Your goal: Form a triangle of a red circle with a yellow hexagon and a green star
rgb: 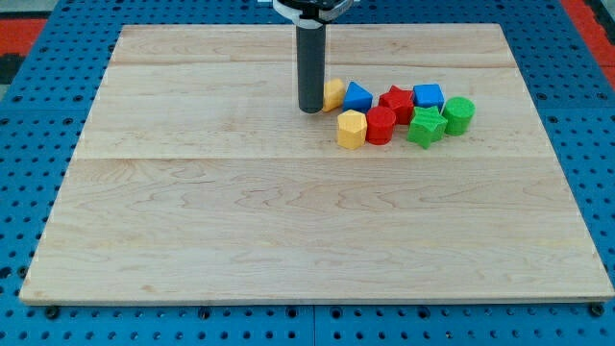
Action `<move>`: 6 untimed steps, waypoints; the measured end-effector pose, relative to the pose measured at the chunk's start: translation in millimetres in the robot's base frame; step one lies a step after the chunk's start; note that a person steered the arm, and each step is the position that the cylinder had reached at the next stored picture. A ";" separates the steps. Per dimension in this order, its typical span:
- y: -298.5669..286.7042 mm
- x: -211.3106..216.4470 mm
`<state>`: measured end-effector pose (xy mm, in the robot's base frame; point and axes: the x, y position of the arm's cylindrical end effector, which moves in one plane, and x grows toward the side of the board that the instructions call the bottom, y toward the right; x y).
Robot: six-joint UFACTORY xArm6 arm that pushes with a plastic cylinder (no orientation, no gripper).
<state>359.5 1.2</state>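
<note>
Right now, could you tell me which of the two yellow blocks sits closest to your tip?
The yellow block partly hidden behind my tip, at the view's left of the blue block; the yellow hexagon lies lower, apart.

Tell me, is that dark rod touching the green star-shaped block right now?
No. My tip sits at the left end of the cluster beside a yellow block, while the green star lies well to the view's right.

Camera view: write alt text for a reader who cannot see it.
My tip rests at the left end of a cluster of eight blocks on a wooden board, touching a partly hidden yellow block. The yellow hexagon, red circle and green star sit in a row along the cluster's lower edge.
</note>
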 end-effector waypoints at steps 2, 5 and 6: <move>34.2 126.5; 223.2 59.4; 163.1 36.5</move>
